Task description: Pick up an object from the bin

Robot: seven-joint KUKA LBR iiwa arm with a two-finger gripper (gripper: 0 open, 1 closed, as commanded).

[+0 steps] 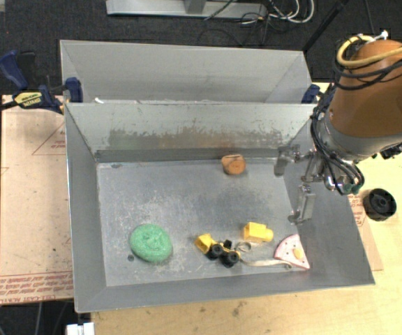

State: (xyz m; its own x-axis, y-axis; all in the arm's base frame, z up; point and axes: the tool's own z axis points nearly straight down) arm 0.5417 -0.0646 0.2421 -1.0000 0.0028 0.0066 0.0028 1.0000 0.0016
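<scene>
Well, the gripper (293, 195) hung low over the right part of the grey metal bin (187, 124), close to the right wall, with the arm's orange cover (372, 82) and its bundle of cables (337, 176) above and to the right of it. Its two grey fingers (302, 204) stood apart, and there was nothing between them but bare bin floor. It gripped nothing.

The nearest things lay just in front of it, toward the near wall. A small yellow block (257, 232) sat on the floor a little to the left of the lower finger, apart from it. A pink wedge (291, 251) with a yellow spot on it lay flat by the near right corner, almost under that finger but not touching it.

Further left along the near wall there was a loose little cluster: a second yellow piece (204, 242), some small black bits (223, 252) right against it, and a pale strip (257, 261) running toward the wedge. A round green lump (151, 243) sat on its own in the near left part of the floor. An orange-brown lump (234, 164) rested against the foot of the far wall, well apart from everything else and to the left of the gripper.
</scene>
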